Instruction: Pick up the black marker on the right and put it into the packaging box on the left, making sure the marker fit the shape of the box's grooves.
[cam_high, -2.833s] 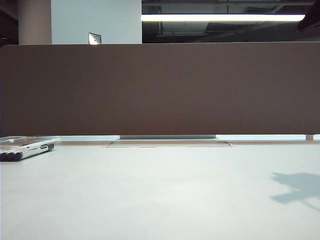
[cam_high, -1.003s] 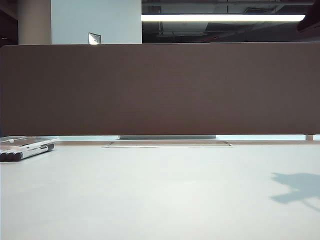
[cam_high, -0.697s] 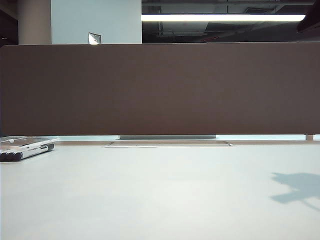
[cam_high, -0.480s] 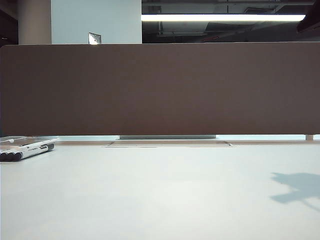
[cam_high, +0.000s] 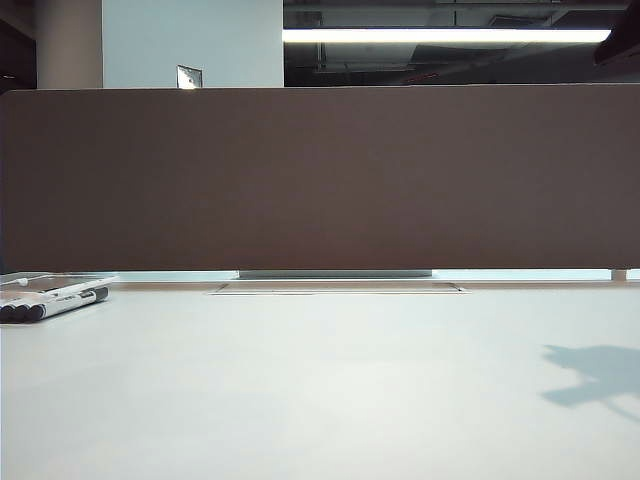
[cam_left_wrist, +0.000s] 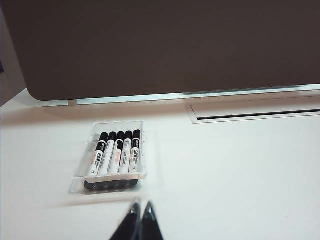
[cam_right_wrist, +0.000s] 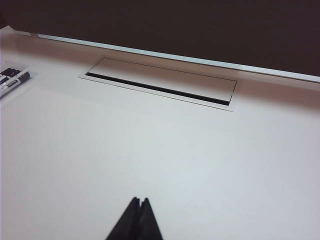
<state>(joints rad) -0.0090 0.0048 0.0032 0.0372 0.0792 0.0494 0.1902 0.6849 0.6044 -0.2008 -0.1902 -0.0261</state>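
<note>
Lying in the packaging box, five markers sat side by side in its grooves, black caps toward the brown partition and white barrels toward the camera; the one at the row's right end, the black marker, rested just inside the tray's clear wall. In the left wrist view the tray stood a little left of centre on the white table, and the left gripper showed at the lower edge of the frame, its two dark fingertips pressed together with nothing between them, apart from the tray and just below its near rim. In the exterior view the same tray lay at the far left edge, low against the foot of the partition, with marker ends showing; the left gripper did not appear there, only the right gripper's dark tip at the top right corner and a grey shadow on the table at the lower right. In the right wrist view the right gripper sat at the lower centre, its tips likewise closed and holding nothing, over bare tabletop. From there the tray and a marker cap were only glimpsed at the left edge of the frame, well apart from the gripper, while a rectangular cable slot lay across the upper middle near the partition.
</note>
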